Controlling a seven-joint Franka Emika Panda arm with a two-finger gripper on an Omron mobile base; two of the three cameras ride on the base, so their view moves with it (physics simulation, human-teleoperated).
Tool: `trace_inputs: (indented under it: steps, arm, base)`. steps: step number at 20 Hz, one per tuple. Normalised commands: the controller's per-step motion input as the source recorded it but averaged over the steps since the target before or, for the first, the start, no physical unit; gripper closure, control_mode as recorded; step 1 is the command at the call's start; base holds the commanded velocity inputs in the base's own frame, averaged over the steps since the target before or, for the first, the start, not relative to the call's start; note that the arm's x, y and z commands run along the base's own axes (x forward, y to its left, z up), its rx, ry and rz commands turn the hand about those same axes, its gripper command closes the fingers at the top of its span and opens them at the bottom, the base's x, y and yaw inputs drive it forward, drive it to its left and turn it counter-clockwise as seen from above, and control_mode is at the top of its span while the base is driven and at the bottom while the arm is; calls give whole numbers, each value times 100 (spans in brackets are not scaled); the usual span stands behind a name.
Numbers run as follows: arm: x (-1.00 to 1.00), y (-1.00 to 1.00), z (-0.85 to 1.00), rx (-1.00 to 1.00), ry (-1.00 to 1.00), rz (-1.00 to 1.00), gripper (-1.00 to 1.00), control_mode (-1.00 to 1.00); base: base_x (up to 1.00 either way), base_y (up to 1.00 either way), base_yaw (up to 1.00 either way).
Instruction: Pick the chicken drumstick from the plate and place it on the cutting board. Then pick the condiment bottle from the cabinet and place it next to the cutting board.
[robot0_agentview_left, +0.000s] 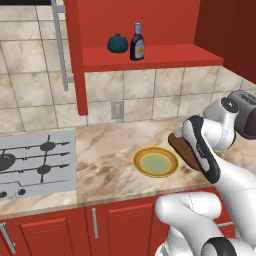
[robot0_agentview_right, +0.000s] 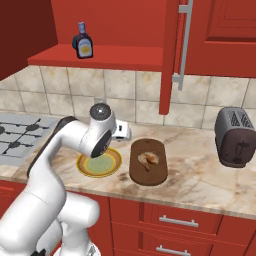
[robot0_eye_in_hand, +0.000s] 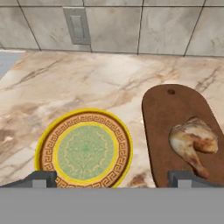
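The chicken drumstick (robot0_agentview_right: 148, 159) (robot0_eye_in_hand: 192, 140) lies on the dark oval cutting board (robot0_agentview_right: 150, 174) (robot0_eye_in_hand: 166, 109), pale bone end toward the counter's front. Left of the board, the round plate (robot0_agentview_left: 155, 149) (robot0_agentview_right: 107, 172) (robot0_eye_in_hand: 43, 144) with its yellow rim holds nothing. My gripper (robot0_eye_in_hand: 113, 179) hovers above the counter over the right side of the plate. It is open, and nothing sits between its fingertips (robot0_eye_in_hand: 41, 177). The condiment bottle (robot0_agentview_left: 137, 44) (robot0_agentview_right: 83, 42) stands upright on the open shelf of the red cabinet (robot0_agentview_left: 165, 57) (robot0_agentview_right: 115, 56), well above the arm.
A teal pumpkin-shaped object (robot0_agentview_left: 118, 43) sits left of the bottle. The cabinet's open door (robot0_agentview_left: 75, 55) (robot0_agentview_right: 170, 55) juts out over the counter. A toaster (robot0_agentview_right: 235, 136) stands right of the board, a gas hob (robot0_agentview_left: 35, 162) at the left, and a wall outlet (robot0_eye_in_hand: 76, 25) behind.
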Motion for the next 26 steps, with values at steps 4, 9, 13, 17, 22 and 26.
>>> trace_inputs:
  steps: [4, 9, 13, 17, 22, 26]
  arm:
    - [-14, 27, 0, 13, 0, 0, -100, -100]
    - [-22, 34, 0, 14, 0, 0, -100, -100]
    - [-18, 36, 0, 16, 0, 0, -100, -100]
    - [-16, 36, 0, 19, 0, 0, -100, -100]
    - [-11, 31, 0, 23, 1, 0, -100, -100]
    - [-6, 18, 0, 27, 9, -1, -100, -100]
  base:
    - [0, 0, 0]
    - [0, 0, 0]
    - [0, 0, 0]
    - [0, 0, 0]
    - [0, 0, 0]
    - [0, 0, 0]
